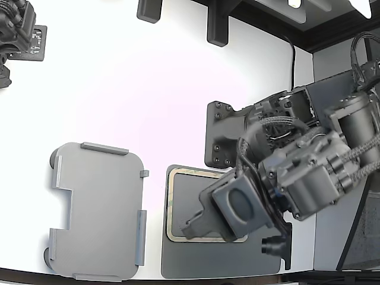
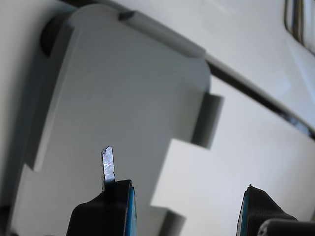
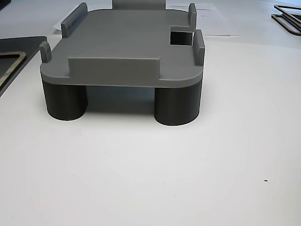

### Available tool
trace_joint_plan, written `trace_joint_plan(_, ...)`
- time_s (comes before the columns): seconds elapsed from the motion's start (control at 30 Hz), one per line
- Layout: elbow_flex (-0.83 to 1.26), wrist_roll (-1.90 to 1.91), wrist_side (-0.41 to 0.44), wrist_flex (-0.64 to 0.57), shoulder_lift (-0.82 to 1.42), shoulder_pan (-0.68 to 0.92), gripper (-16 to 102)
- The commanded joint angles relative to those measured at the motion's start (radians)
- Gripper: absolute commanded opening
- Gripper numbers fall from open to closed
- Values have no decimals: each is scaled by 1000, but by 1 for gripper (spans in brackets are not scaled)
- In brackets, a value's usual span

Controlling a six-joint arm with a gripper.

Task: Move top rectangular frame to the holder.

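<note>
In the exterior view, going left to right, the holder (image 1: 98,211) stands empty on the white table (image 1: 148,107); nothing lies in it in the other view either. Just beside it lies the dark mat (image 1: 202,261), and on that the frame (image 1: 178,178), flat and not lifted. My gripper (image 2: 182,196) hangs over the frame's right part; in the wrist view the fingers (image 2: 108,164) stand spread with nothing between them. So I judge the task barely begun: grasping, carrying and seating the frame all remain.
</note>
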Motion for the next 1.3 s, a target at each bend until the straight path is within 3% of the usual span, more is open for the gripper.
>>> trace_joint_plan(0.0,-64,-26,25,46,3,67,87)
trace_joint_plan(0.23,-152,-31,63,202,-80,230,93)
trace_joint_plan(0.33,-118,-54,156,245,-78,334,83)
trace_joint_plan(0.4,-91,-61,210,264,-77,403,85)
trace_joint_plan(0.53,-115,-72,170,348,-149,449,100)
trace_joint_plan(0.7,-118,-23,265,434,-273,577,100)
trace_joint_plan(0.93,-202,-63,222,474,-351,621,100)
trace_joint_plan(1.13,-118,-100,242,453,-322,727,100)
trace_joint_plan(1.27,-74,-137,209,440,-311,762,100)
